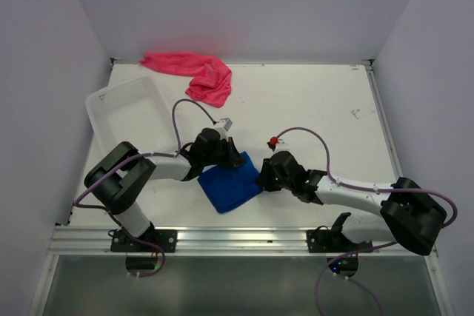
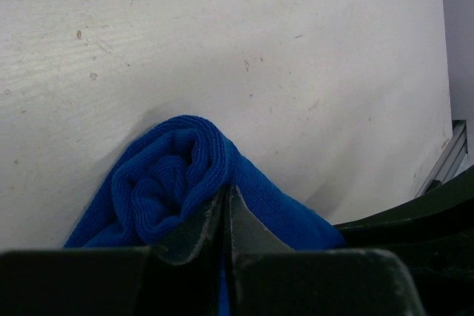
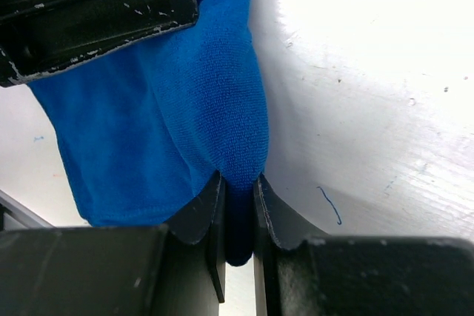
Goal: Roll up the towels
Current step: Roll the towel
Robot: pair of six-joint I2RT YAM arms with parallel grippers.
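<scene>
**A:** What is the biggest thing we see?

**B:** We see the white table (image 1: 318,101). The two arms are fixed at its near edge.

**A:** And the next biggest?

**B:** We see the white basket (image 1: 95,101). It sits on the left side of the table, toward the back.

**A:** Where are the towels?

**B:** The pink towel (image 1: 194,72) lies crumpled at the back edge of the table, near the basket's far corner. It is well apart from both grippers. The blue towel (image 1: 231,186) lies near the front, in the middle, between the two arms.

**A:** How does the blue towel look to us?

**B:** From the left wrist we see one end curled into a small soft roll. The rest lies flatter on the table.

**A:** What about the left gripper (image 2: 226,196)?

**B:** It is at the far corner of the blue towel. Its fingers are pressed together, and they press against the blue cloth.

**A:** And the right gripper (image 3: 237,183)?

**B:** It is at the right corner of the blue towel. Its fingers are nearly together and squeeze a fold of blue cloth. The two grippers are near each other, both on the same towel.
</scene>
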